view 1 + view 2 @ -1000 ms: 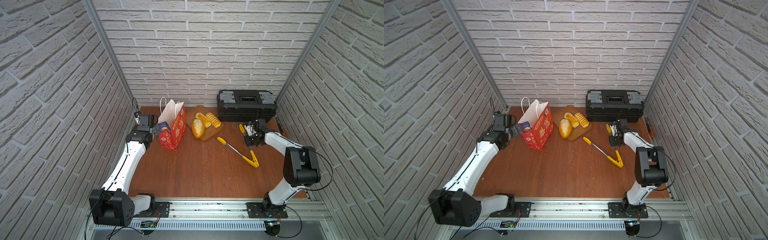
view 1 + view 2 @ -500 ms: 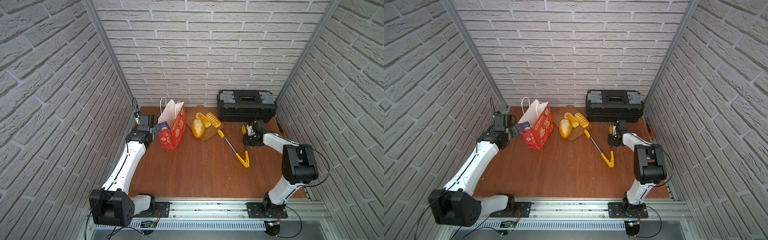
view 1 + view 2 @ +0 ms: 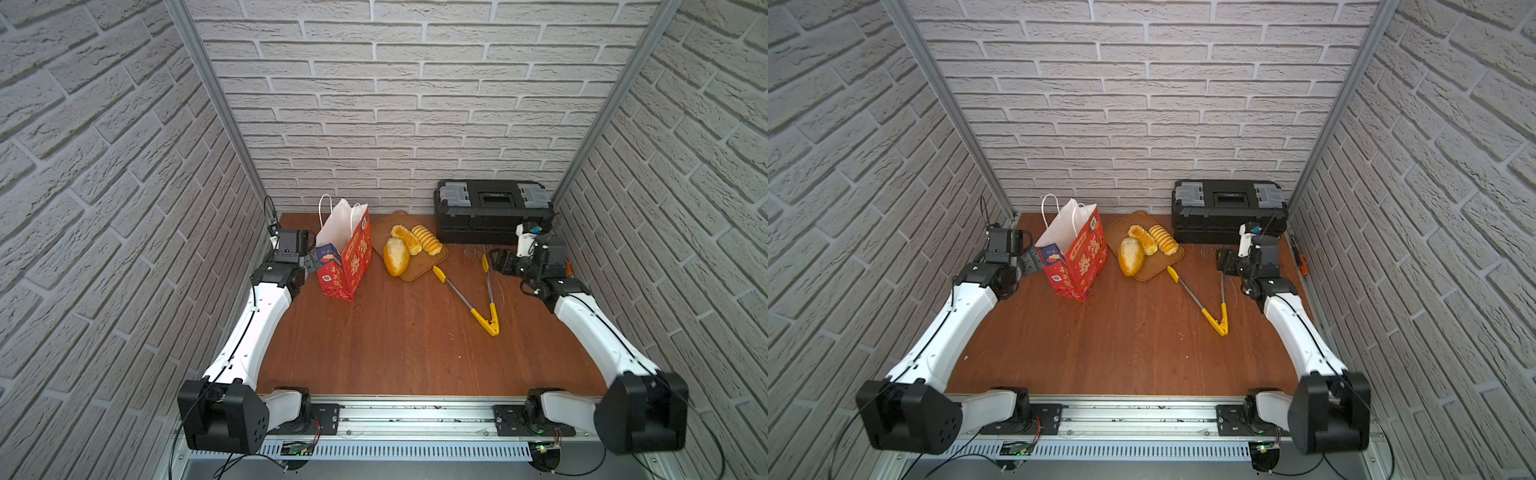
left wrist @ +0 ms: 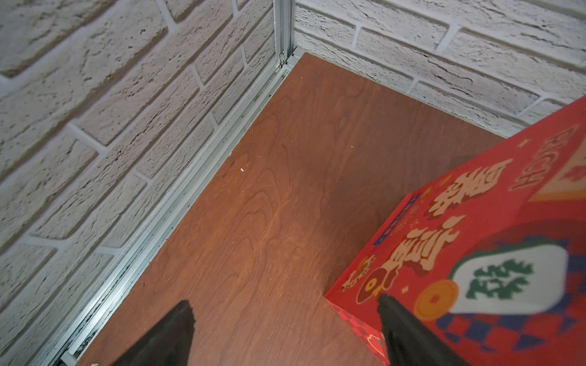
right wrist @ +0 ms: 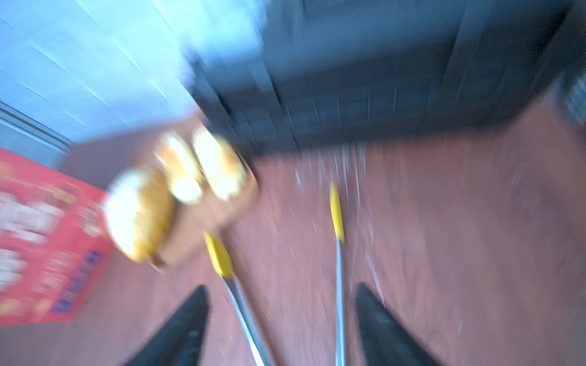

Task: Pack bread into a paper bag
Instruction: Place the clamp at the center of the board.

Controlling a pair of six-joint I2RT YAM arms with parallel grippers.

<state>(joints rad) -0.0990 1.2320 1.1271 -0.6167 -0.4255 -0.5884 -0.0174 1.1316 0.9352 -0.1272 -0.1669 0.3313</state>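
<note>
1. Right tool [image 5: 281,286]: the jaws stand wide apart and grip nothing. It hangs low over the counter [image 3: 395,353], in front of the black toolbox [image 3: 492,208].
2. Tongs [image 3: 490,320]: they lie spread on the counter, not held. Their yellow tips point toward the back wall, one just beside the right tool and one at the board's [image 3: 419,269] edge.
3. Left tool [image 4: 283,301]: the jaws are open. One finger shows in front of the lower corner of the paper bag [image 3: 345,257]; the other stands clear of it.
4. Paper bag: it stands upright, mouth up, just beside the board. I cannot see into it.
5. Bread: three pieces lie side by side on the board: the oval loaf [image 3: 395,256], the braided pastry [image 3: 407,239] and the ridged roll [image 3: 427,240].
6. Governing relation: the bread lies between the bag and the right tool, so I judge the right arm the one to fetch it. The ridged roll is nearest that tool.
7. Axis: each piece runs roughly from the rail toward the back wall, across the right tool's line of approach.
</note>
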